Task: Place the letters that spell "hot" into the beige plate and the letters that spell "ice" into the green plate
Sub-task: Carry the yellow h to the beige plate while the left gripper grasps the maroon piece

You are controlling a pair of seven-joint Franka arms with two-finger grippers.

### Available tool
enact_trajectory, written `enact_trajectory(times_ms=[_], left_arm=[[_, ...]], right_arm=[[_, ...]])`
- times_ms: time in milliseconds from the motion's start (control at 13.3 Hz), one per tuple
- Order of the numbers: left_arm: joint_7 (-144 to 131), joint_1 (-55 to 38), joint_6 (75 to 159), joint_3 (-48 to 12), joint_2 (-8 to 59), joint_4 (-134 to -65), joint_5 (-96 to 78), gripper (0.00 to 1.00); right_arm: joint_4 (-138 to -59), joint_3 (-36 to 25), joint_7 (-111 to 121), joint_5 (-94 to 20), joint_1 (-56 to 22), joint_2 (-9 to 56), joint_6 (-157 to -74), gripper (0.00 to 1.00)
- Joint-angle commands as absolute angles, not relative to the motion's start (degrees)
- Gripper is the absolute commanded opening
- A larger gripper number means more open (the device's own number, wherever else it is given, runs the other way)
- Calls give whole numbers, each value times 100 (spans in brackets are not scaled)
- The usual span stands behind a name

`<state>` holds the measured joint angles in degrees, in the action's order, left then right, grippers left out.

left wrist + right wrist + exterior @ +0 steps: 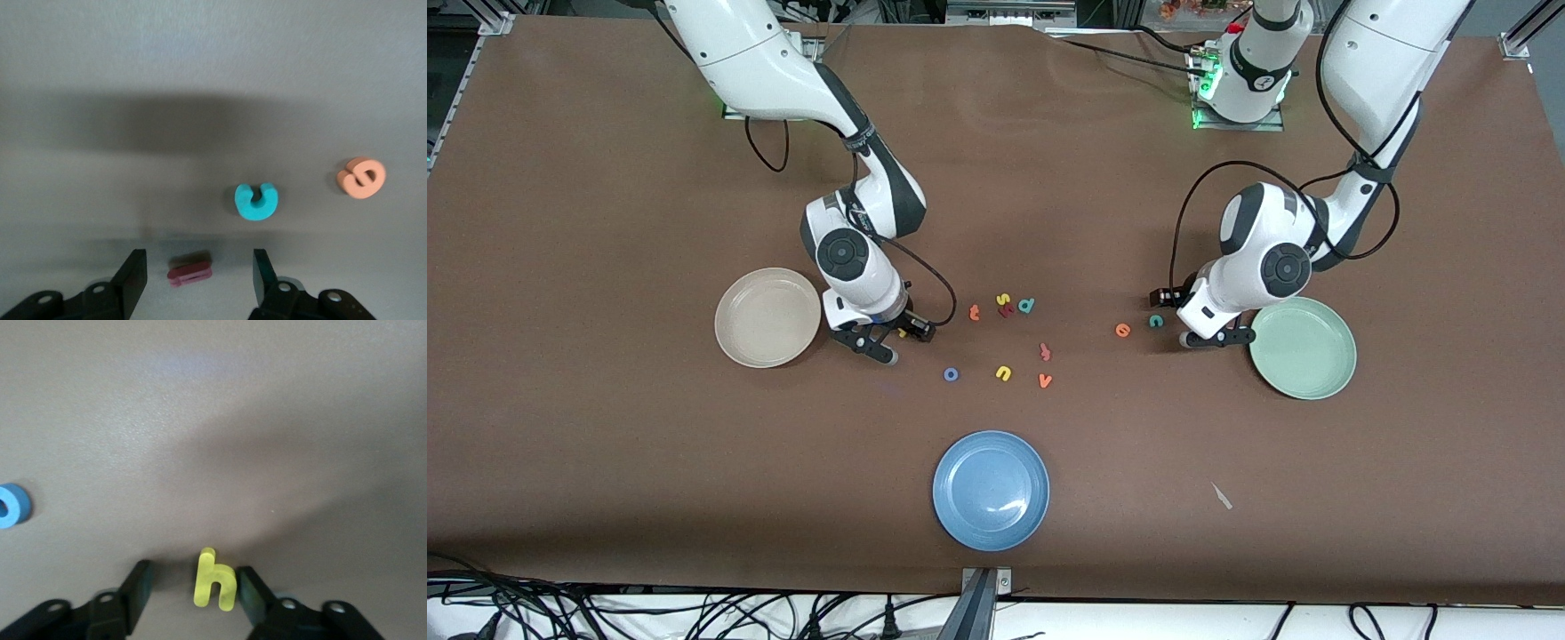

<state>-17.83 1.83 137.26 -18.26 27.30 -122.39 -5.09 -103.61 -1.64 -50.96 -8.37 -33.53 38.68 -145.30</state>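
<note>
While all three plates sit bare, the right gripper straddles the yellow h beside the beige plate, fingers apart. The left gripper brackets the red i by the green plate, unclamped. All the letters remain on the table.

**Both arms down at the table, jaws apart**

The right arm reaches out from its base, elbow bent, wrist tipped down, and the right gripper sits low at the tabletop, fingers spread. The left arm folds down likewise (cable looping off its wrist), and the left gripper is also low, fingers parted.
</note>
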Motion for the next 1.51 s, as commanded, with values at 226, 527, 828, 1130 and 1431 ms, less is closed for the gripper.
enact_trajectory(times_ms=[226,527,828,1130,1431], left_arm=[[-1863,97,13772,-1811,2470,-12507,-457,66],[-2275,-26,13781,-1802,2479,-12507,-448,60],[-2303,-70,13781,-1775,2513,-12498,-396,59],[-2645,-35,13781,-1775,2601,-12481,157,59],[-2698,-26,13790,-1775,2645,-12463,211,54]], right_arm=[[-10635,-211,-4931,-914,-3384,3700,-14643,19],[-10652,-211,-4292,-905,-2946,3175,-13943,20],[-10661,-211,-2799,-888,-2191,2471,-12808,20],[-10949,-352,-1331,-844,-1558,1970,-12313,21],[-11636,-404,-116,-712,-1099,1784,-13023,22]])
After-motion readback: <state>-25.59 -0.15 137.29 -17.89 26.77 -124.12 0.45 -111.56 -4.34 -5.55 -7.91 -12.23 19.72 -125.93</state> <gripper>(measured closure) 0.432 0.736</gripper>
